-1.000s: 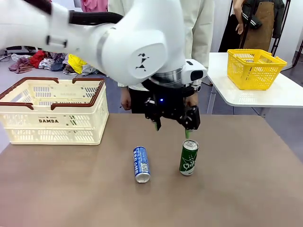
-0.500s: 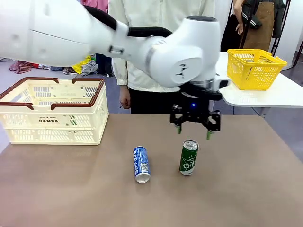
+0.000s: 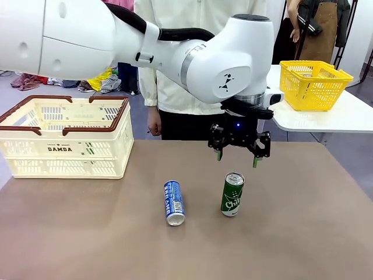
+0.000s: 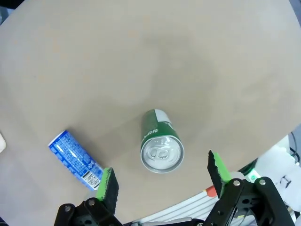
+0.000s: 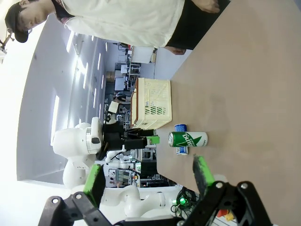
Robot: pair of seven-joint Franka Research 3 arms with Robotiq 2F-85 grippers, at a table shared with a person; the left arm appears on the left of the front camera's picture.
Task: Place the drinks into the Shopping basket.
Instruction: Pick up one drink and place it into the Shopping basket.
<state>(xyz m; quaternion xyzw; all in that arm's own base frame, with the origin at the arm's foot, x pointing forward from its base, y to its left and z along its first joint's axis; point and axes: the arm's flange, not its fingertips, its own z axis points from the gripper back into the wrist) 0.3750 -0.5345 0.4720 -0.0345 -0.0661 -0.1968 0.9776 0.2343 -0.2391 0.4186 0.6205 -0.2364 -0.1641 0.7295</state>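
The right gripper (image 5: 148, 181) rises from the bottom edge with its green-padded fingers (image 5: 202, 173) spread wide and nothing between them. The view is rolled sideways. Ahead, the brown table (image 5: 254, 94) carries a green can (image 5: 187, 139) standing upright, with a blue can (image 5: 180, 127) just behind it and partly hidden. The left gripper (image 5: 149, 139) hangs above the green can, apart from it. Farther off sits the cream basket (image 5: 153, 103) with its brown rim. At the table's far side stands a person (image 5: 127, 19) in a white top, one hand (image 5: 209, 5) by the edge.
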